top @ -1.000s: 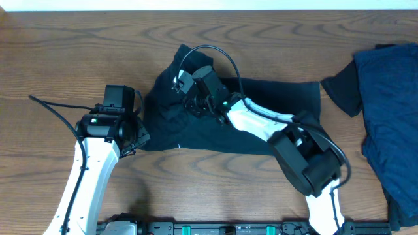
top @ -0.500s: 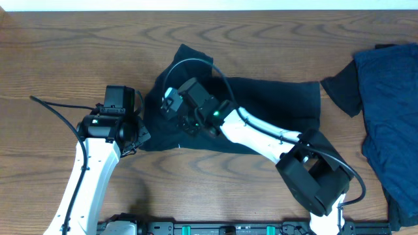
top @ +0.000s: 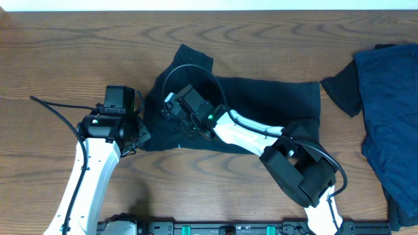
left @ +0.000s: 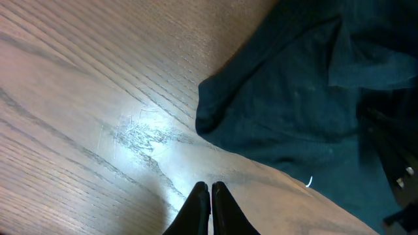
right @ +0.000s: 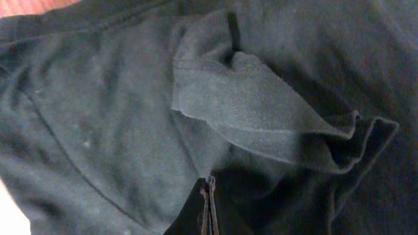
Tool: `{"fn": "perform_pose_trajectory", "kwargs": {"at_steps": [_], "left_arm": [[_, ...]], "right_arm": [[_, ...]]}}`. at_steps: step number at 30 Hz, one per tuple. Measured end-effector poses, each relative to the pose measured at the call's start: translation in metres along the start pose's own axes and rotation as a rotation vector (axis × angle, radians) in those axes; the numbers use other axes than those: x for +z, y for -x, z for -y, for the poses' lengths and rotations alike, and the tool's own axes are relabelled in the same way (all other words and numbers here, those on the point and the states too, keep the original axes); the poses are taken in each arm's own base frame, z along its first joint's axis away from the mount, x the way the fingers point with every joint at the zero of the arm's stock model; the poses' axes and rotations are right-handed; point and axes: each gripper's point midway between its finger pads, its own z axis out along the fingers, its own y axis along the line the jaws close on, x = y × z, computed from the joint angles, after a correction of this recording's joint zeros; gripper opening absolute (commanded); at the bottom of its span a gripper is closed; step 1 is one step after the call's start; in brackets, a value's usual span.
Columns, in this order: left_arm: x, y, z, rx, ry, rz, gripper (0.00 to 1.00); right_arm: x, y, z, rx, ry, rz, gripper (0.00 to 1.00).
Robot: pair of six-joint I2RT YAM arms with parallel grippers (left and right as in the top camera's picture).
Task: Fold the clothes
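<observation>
A brown wooden table (top: pixel 65 52) is holding everything, and its wavy grain is showing all around the T-shirt (top: pixel 274 101). A thin pale strip (top: pixel 209 4) is running along the far side of the table, beyond the T-shirt. The T-shirt is lying spread out in the middle of the table, very dark, with one part poking out at its far left corner. A pile of blue clothes (top: pixel 392 111) is lying to the right of the T-shirt, near it.

Only the overhead view is showing the blue pile and the whole T-shirt. The left wrist view is showing light shining on bare wood just beside the T-shirt's left edge. The left gripper (left: pixel 210 186) is hanging there with its fingers pressed together, holding nothing. The right wrist view is showing the right gripper (right: pixel 208 179) over the left part of the T-shirt, fingers pressed together too. I cannot tell if any cloth is caught between them.

Up close, the cloth is looking soft and fuzzy. A folded flap (right: pixel 261 117) is bunching up in wrinkles, with a stitched hem along its edge.
</observation>
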Motion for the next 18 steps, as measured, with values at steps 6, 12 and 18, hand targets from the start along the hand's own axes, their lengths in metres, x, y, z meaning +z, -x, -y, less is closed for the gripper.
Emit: {"fn": "perform_pose_trajectory", "kwargs": {"at_steps": [6, 12, 18], "left_arm": [[0.0, 0.0, 0.0, 0.0, 0.0, 0.0, 0.06], [0.0, 0.0, 0.0, 0.0, 0.0, 0.0, 0.06], [0.0, 0.0, 0.0, 0.0, 0.0, 0.0, 0.06]], "right_arm": [[0.008, 0.005, 0.002, 0.007, -0.009, 0.03, 0.03], [0.008, 0.012, 0.004, 0.018, -0.015, 0.062, 0.04], [0.007, 0.026, 0.005, 0.017, -0.021, 0.117, 0.04]]}}
